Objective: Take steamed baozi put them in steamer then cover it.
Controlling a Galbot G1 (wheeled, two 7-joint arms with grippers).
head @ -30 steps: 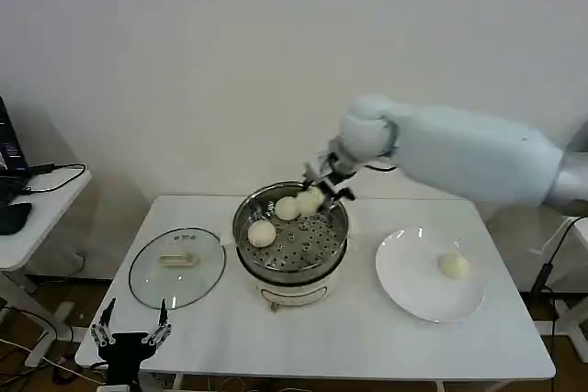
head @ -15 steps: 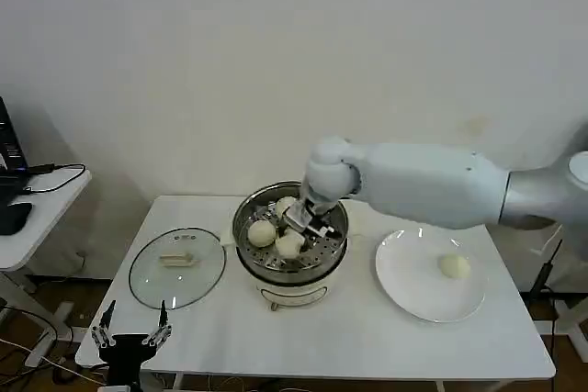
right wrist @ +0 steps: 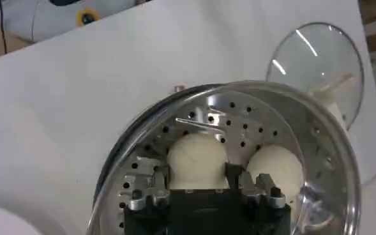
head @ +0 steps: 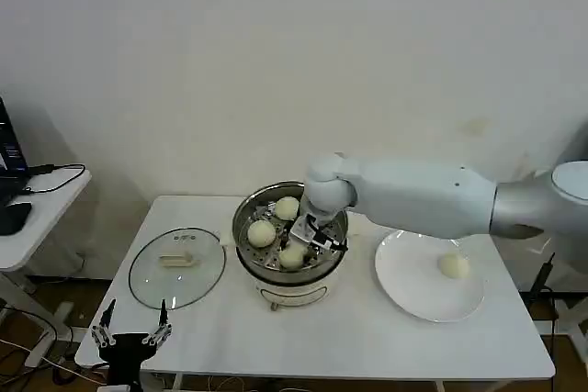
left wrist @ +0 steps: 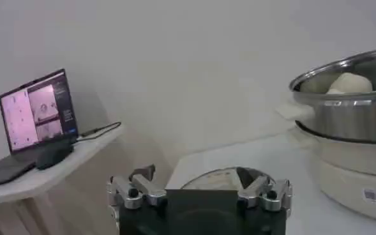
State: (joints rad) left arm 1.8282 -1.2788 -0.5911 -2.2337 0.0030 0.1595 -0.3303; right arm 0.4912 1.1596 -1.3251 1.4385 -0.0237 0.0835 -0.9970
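Note:
The steel steamer (head: pixel 272 273) stands mid-table on its cream base. Two baozi (head: pixel 287 208) (head: pixel 262 233) lie on its perforated tray. My right gripper (head: pixel 307 238) reaches into the pot and is shut on a third baozi (head: pixel 292 255), which rests low over the tray's front. In the right wrist view this baozi (right wrist: pixel 197 158) sits between the fingers (right wrist: pixel 233 174) of the right gripper (right wrist: pixel 197 172), with another bun (right wrist: pixel 274 166) beside it. A fourth baozi (head: pixel 454 266) lies on the white plate (head: pixel 404 291). The glass cover (head: pixel 177 266) lies flat left of the steamer. My left gripper (head: pixel 131 337) hangs open at the table's front left corner.
A side table with a laptop (left wrist: pixel 37 112) and cables stands to the left. The left wrist view looks past the open left gripper (left wrist: pixel 197 180) at the cover (left wrist: pixel 216 179) and the steamer's wall (left wrist: pixel 347 118). The wall stands close behind the table.
My right gripper has carried the baozi from the steamer's back rim down and forward to the front of the tray. The left arm has not moved.

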